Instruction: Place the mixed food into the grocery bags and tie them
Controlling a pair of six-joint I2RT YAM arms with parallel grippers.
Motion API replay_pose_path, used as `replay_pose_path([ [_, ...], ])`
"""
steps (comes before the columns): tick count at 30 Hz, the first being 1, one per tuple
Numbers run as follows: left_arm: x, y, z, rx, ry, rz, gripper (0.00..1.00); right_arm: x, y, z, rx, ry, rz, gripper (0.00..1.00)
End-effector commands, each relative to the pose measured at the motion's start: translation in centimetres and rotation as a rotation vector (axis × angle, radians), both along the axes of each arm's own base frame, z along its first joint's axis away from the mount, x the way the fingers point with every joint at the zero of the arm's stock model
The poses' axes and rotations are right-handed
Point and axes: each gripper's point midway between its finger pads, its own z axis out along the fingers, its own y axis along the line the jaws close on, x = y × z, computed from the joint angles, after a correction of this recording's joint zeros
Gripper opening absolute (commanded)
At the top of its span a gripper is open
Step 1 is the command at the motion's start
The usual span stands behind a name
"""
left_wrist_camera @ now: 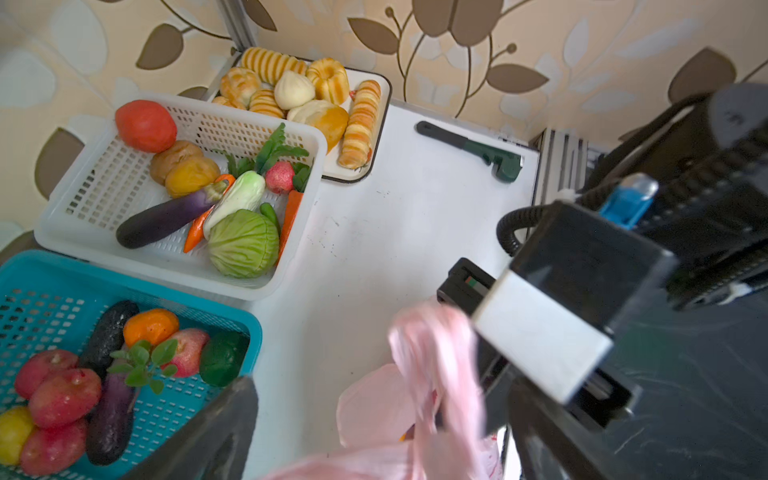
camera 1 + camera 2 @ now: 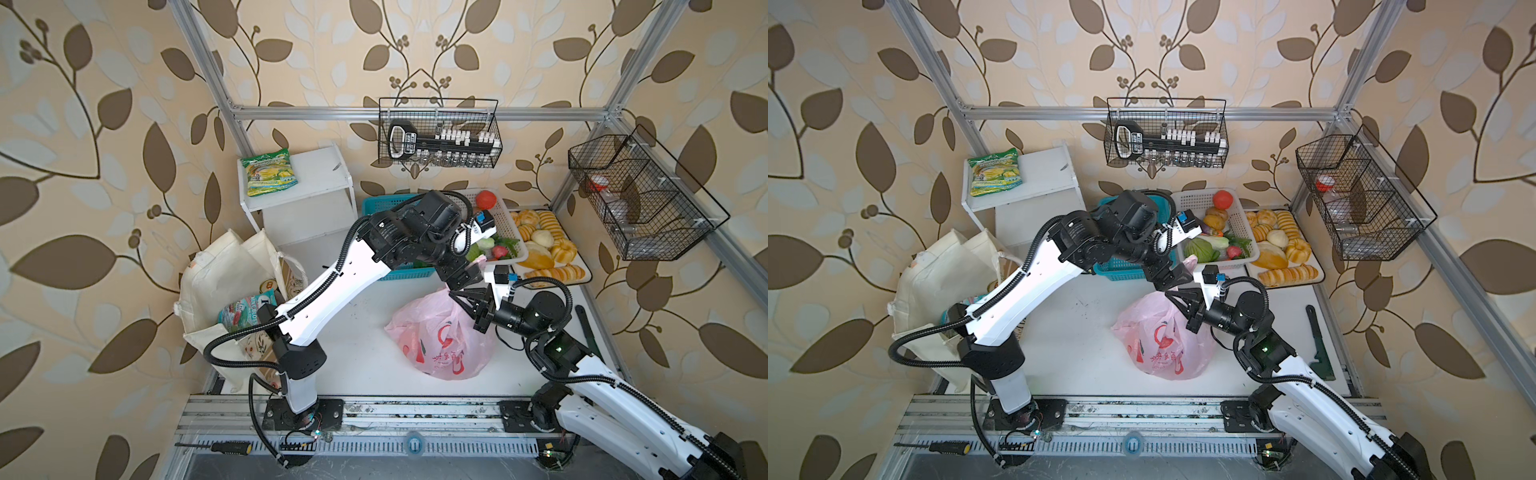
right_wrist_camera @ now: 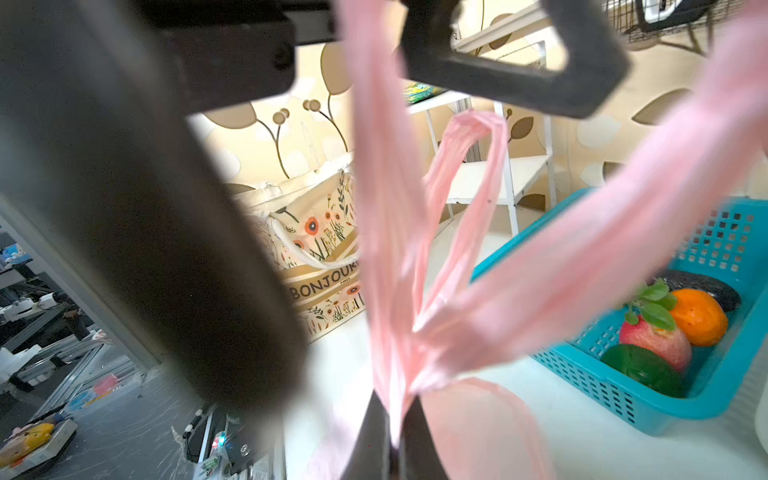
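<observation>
Pink, thin and translucent, the plastic bag with red print sits bulging near the middle of the white table; both top views show it. Its handles are drawn up toward the far side.

The right pincer is closed tight on one handle strip. The right wrist view shows the pink film nipped between its two fingertips, with other handle loops rising loose beyond.

The left pincer hangs just above the right one, over the bag's mouth. Its jaws are spread wide and grip nothing, and a pink strip appears to run up between them.

The cream canvas tote stands at the left edge of the table with its mouth open. Inside it are the teal-red snack packet and the gold-topped can.

At the far side, the teal basket holds toy fruit: an orange, red apples and a yellow fruit. The white basket of toy vegetables sits just beside it.
</observation>
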Motion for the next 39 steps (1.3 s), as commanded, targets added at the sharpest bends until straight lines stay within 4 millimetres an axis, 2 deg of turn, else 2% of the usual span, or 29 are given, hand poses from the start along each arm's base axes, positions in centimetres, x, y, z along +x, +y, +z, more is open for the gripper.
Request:
replay_pose_path([
  [1,1.6,3.7,5.5,-0.238,0.017,0.184,0.97,0.2,-0.5,0.7,0.023,-0.03,-0.026,0.0],
  [5,2.2,5.8,4.4,-0.321,0.136,0.23,0.99,0.0,-0.4,0.8,0.018,-0.038,-0.016,0.0],
  [7,2.0,5.9,3.5,-0.31,0.221,0.199,0.99,0.0,-0.4,0.9,0.017,-0.041,-0.008,0.0],
  [12,0.8,4.4,1.6,-0.284,0.393,0.082,0.94,-0.2,-0.3,1.1,0.017,-0.051,0.002,0.0],
  [17,0.8,3.1,0.0,-0.263,0.489,0.032,0.79,-0.3,-0.3,1.5,0.021,-0.053,0.005,0.0],
  [19,1.2,2.7,-0.5,-0.259,0.505,0.03,0.66,-0.4,-0.3,1.5,0.021,-0.051,0.006,0.01],
  [22,1.7,2.2,-0.6,-0.269,0.519,0.032,0.38,-0.3,-0.3,1.2,0.009,-0.04,0.003,0.01],
  [25,2.0,2.2,-0.5,-0.283,0.507,0.048,0.0,0.0,-0.5,1.0,0.005,-0.022,-0.014,0.03],
  [28,2.2,2.6,-0.6,-0.315,0.501,0.098,0.0,0.1,-0.6,1.2,0.02,0.009,-0.022,0.09],
  [33,1.5,3.1,-0.2,-0.441,0.511,0.131,0.0,-0.8,0.4,1.6,0.005,0.048,0.065,0.29],
  [39,0.7,3.1,0.4,-0.49,0.524,0.119,0.0,-0.7,1.2,2.2,-0.008,0.048,0.11,0.38],
])
